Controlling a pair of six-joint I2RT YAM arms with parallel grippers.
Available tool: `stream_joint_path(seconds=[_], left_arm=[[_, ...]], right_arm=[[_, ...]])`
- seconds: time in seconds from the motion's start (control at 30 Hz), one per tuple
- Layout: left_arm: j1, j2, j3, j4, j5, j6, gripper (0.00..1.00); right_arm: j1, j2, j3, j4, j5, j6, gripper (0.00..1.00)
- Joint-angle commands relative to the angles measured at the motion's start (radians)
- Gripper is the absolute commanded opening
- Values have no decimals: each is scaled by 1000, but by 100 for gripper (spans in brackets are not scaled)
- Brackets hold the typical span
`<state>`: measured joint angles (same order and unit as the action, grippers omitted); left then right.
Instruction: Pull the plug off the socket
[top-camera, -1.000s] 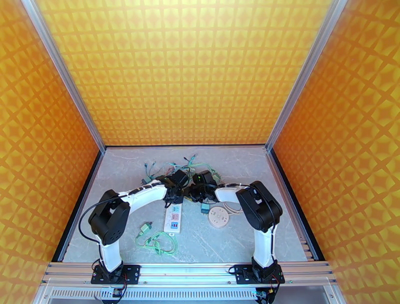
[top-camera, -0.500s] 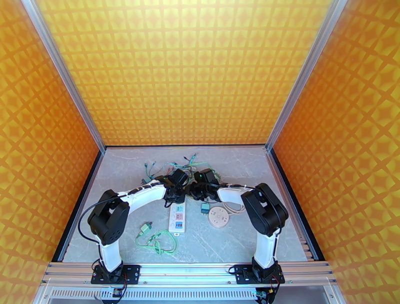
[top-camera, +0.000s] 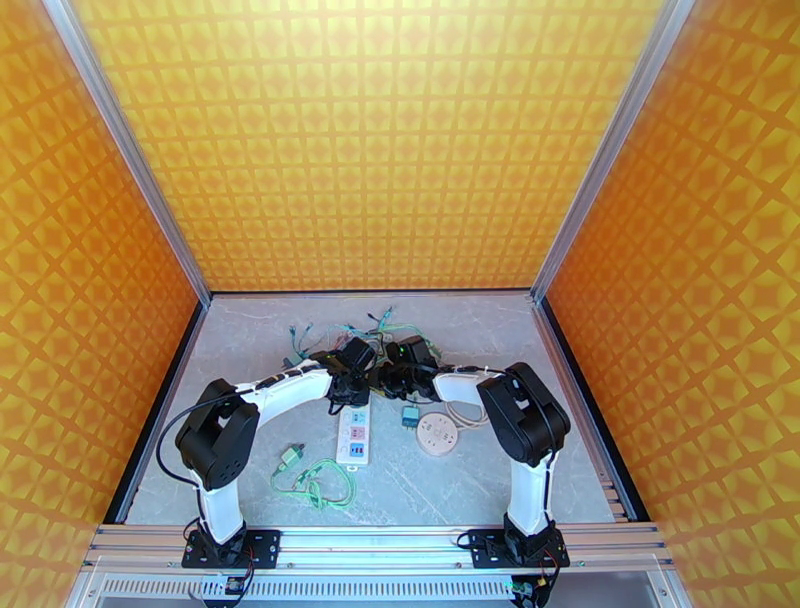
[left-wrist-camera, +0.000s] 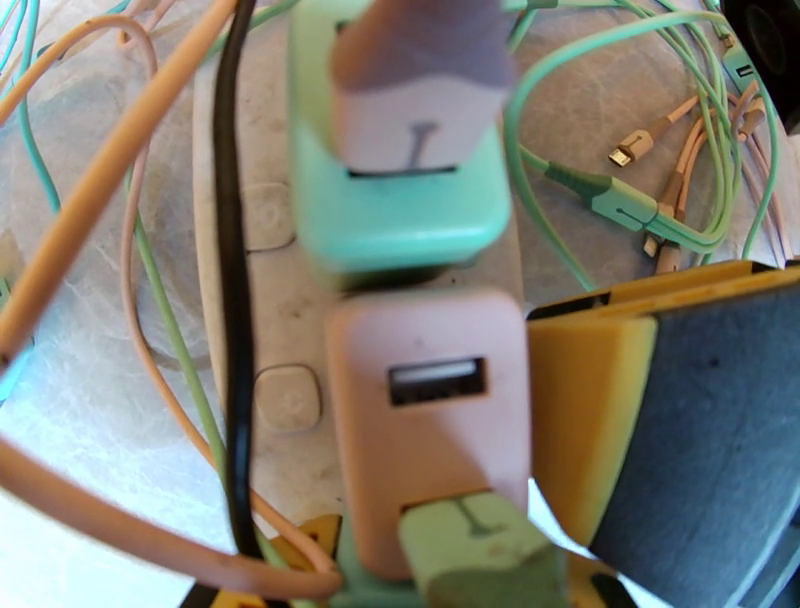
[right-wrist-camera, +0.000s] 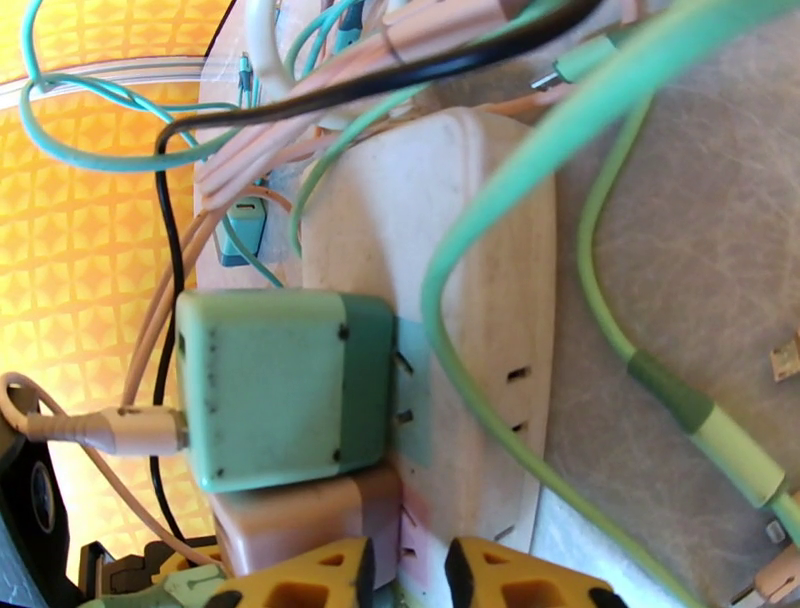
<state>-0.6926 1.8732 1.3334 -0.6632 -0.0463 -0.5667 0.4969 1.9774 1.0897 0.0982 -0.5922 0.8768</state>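
The power strip (top-camera: 352, 438) has slid slightly rightward at centre frame, yet the pink plug (left-wrist-camera: 428, 420) stays seated in it. The left hand (left-wrist-camera: 455, 485) pinches that plug; the right hand's (right-wrist-camera: 405, 580) grip I cannot tell.

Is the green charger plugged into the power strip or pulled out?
Plugged in. The green charger sits against the face of the power strip, right beside the pink charger, with no prongs showing.

A mint-green square plastic charger plug (right-wrist-camera: 280, 385) sits in a white plastic power strip (right-wrist-camera: 480, 300). Below it, the right gripper's (right-wrist-camera: 408, 578) yellow fingertips (right-wrist-camera: 300, 585) seemingly flank a pink plastic charger plug (right-wrist-camera: 300, 515).
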Motion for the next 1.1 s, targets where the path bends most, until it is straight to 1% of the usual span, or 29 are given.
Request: stream_joint_path(seconds=[0.0,0.27,0.43,0.5,0.57,0.73,0.83,0.97,1.07], left_arm=[[-15,0,34,8,91,21,14],[-15,10,52,-17,79,31,13],[-19,13,53,-10,79,40,13],[-26,20,65,-19,75,49,13],[-37,30,81,-39,46,56,13],[-80,74,122,-110,-64,75,10],[-99,80,126,-121,-90,79,10],[-96,54,119,-109,-88,58,10],[-67,19,110,-90,-25,34,10]], right_arm=[[15,68,-11,-151,89,-49,27],[15,34,9,-267,147,-111,28],[23,68,18,-240,114,-102,30],[33,77,29,-264,133,-105,30],[41,85,41,-297,156,-111,29],[43,100,32,-308,172,-90,26],[44,103,30,-315,181,-88,25],[45,103,33,-338,196,-94,24],[45,102,30,-352,211,-99,23]])
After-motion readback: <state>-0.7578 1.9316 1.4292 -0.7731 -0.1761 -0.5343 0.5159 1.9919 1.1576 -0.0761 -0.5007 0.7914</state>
